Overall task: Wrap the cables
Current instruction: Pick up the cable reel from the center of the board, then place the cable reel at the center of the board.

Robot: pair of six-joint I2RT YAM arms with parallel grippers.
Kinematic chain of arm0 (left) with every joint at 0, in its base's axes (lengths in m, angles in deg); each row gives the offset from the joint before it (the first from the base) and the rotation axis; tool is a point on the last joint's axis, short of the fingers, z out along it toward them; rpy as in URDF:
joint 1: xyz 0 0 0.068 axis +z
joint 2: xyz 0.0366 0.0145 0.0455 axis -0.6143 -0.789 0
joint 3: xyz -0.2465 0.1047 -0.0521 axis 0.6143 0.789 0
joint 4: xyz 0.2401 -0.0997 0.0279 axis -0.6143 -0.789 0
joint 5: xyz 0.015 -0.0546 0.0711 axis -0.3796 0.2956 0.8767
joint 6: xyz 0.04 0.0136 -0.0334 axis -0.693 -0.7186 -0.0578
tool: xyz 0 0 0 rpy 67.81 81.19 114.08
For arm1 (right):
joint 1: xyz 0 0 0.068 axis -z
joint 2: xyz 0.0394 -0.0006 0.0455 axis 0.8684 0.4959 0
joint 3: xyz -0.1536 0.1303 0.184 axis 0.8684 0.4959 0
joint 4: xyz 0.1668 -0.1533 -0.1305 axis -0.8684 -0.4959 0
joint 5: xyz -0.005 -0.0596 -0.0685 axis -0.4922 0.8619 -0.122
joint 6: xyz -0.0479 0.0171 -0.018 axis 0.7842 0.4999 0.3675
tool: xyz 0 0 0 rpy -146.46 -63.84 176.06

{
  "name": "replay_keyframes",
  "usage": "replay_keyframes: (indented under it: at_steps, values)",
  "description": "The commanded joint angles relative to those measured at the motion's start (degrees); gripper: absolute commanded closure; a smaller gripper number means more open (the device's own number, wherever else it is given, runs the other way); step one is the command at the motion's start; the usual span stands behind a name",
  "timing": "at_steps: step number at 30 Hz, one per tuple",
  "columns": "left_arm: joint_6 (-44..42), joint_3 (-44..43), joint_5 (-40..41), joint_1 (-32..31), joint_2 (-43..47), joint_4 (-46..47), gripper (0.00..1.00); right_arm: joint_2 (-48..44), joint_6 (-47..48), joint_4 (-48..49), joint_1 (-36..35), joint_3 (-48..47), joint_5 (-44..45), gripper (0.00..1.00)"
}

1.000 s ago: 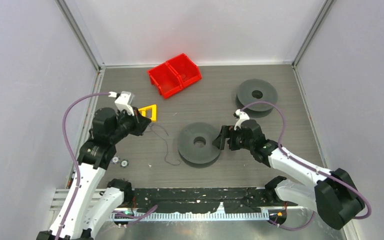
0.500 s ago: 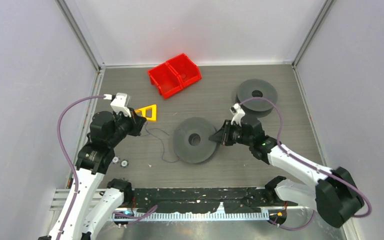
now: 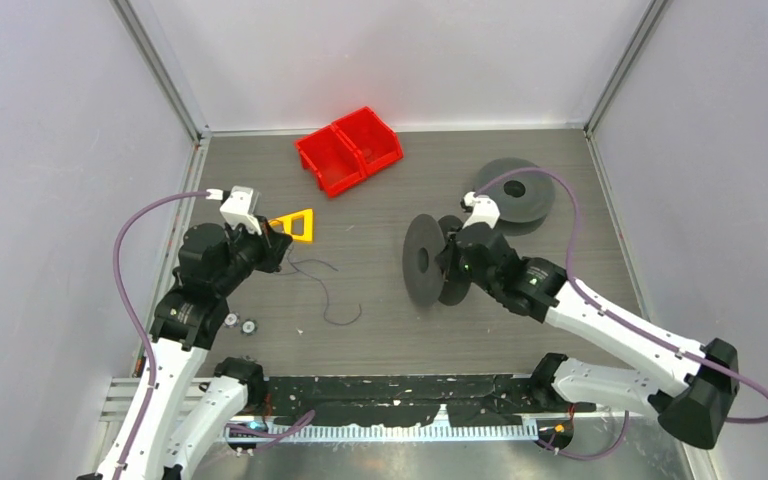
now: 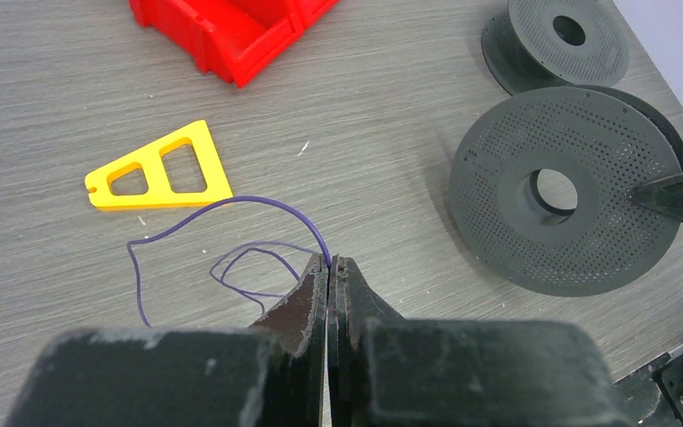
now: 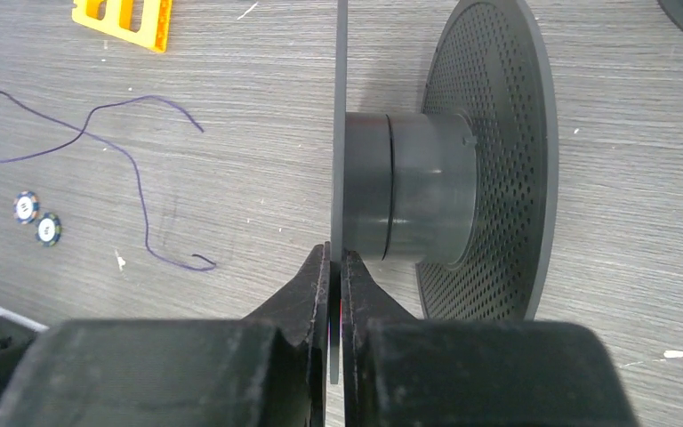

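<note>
The right gripper (image 5: 336,253), pinching its flange, has tipped the formerly flat spool (image 5: 489,160) up on edge; the left gripper (image 4: 330,262) still pinches the purple cable (image 4: 249,198).

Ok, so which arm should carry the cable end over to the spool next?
Left. The left tool is shut on the cable, while the right tool clamps the spool by its rim, holding it up on edge.
</note>
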Motion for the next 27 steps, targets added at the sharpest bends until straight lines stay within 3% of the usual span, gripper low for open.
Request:
replay_keyframes:
  at_steps: [1,6,13,27]
  values:
    - [-0.98,-0.38,-0.15,-0.15,0.54,1.45,1.0,5.36,-3.21,-4.8,-4.47,-5.96,12.37,0.91]
    - [-0.91,-0.43,-0.07,-0.15,0.66,1.46,1.0,9.43,-6.01,-3.79,-6.64,-8.08,12.44,0.77]
    - [-1.14,-0.56,0.56,-0.15,0.97,1.37,1.0,11.54,-9.72,0.16,-7.75,-6.23,11.09,0.68]
    - [-1.06,-0.37,0.37,-0.17,1.16,1.42,1.0,14.99,-16.68,4.81,-11.06,-7.94,12.82,0.66]
